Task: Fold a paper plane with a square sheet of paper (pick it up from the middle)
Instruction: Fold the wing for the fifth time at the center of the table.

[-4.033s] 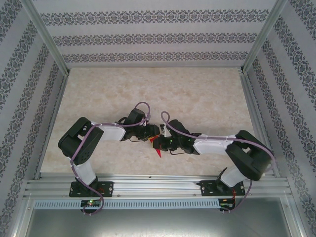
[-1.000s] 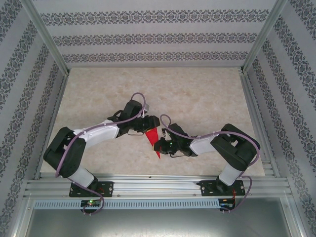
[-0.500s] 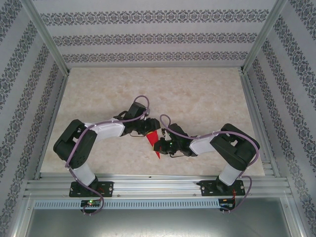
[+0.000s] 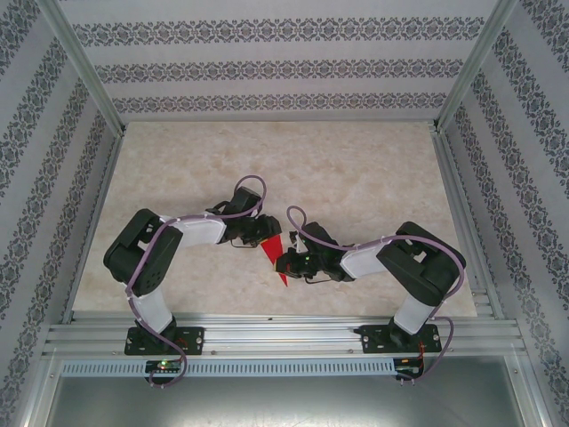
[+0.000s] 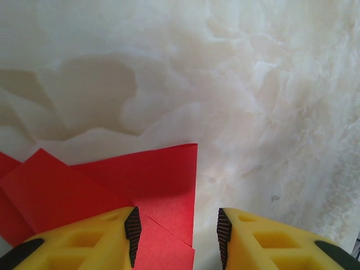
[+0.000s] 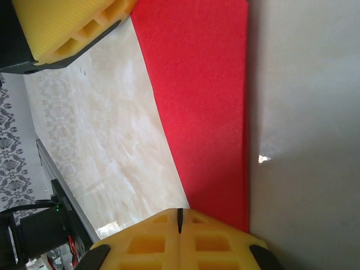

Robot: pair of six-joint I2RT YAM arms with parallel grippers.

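Looking down from the top camera, we are seeing the red paper (image 4: 274, 254) at the front middle of the table (image 4: 356, 169), between the two arms. It is showing as a narrow wedge, wide at its far end and tapering to a point that is aiming at the near edge. The left gripper (image 4: 268, 235) is reaching in from the left and sitting at the wide far end. The right gripper (image 4: 286, 262) is coming in from the right and meeting the paper's right edge about halfway along.

Through the left wrist camera we are watching the left gripper's yellow fingers (image 5: 84, 244) standing apart, released, with a clear gap between the black pads. A corner of the paper is sitting in that gap. Folded layers are spreading beneath the finger at the left of that view and across most of the opening, and a straight edge is stopping short of the other finger.

Through the right wrist camera we are finding the right gripper's jaws clenched, its two yellow fingers (image 6: 140, 242) meeting along a thin seam. A long strip of red is running from the top of that view down to the finger right of the seam. We are unable to tell whether any paper is nipped between the tips. One yellow finger of the left gripper is poking in at the upper left corner, just beside the paper's far end.
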